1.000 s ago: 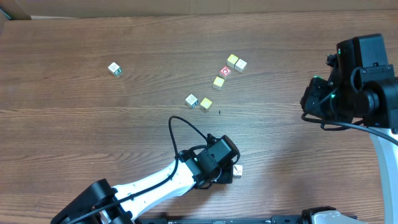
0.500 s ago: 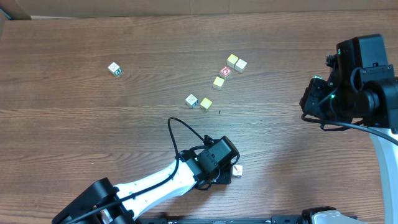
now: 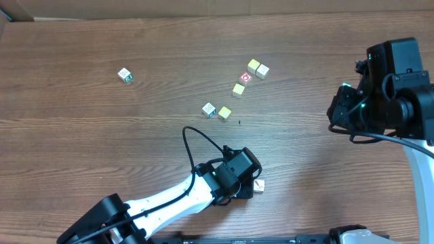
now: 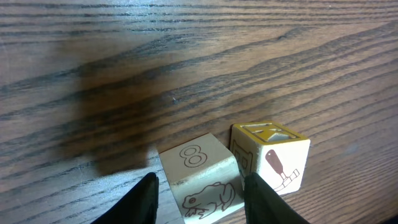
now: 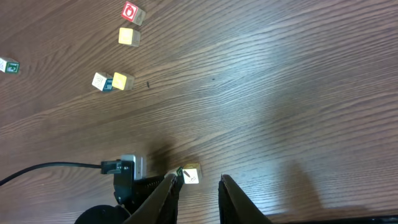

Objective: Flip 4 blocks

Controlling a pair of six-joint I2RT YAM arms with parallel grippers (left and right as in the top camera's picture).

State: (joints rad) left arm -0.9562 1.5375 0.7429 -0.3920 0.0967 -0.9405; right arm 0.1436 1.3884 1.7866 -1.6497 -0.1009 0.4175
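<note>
In the left wrist view a cream block (image 4: 198,177) with an "8" on top and a frog on its side sits between the fingers of my left gripper (image 4: 202,200). The gripper is open, with a thin gap on each side of the block. Right beside it stands a yellow-topped block (image 4: 271,155) with a hammer picture. From overhead the left gripper (image 3: 245,190) hides the first block and only the hammer block (image 3: 258,186) shows. Several more blocks lie further back, among them a yellow one (image 3: 224,112) and a white one (image 3: 209,109). My right gripper (image 5: 199,190) hangs open and empty, high above the table.
A red-faced cube (image 3: 245,78) lies among the far cluster of cubes (image 3: 258,68). A green-marked cube (image 3: 124,74) sits alone at the far left. The left arm's black cable (image 3: 196,139) loops over the table. The right arm (image 3: 383,88) stands at the right edge.
My left gripper's head has edged slightly left over the front blocks and its jaws have spread apart. The blocks and the right arm have not moved.
</note>
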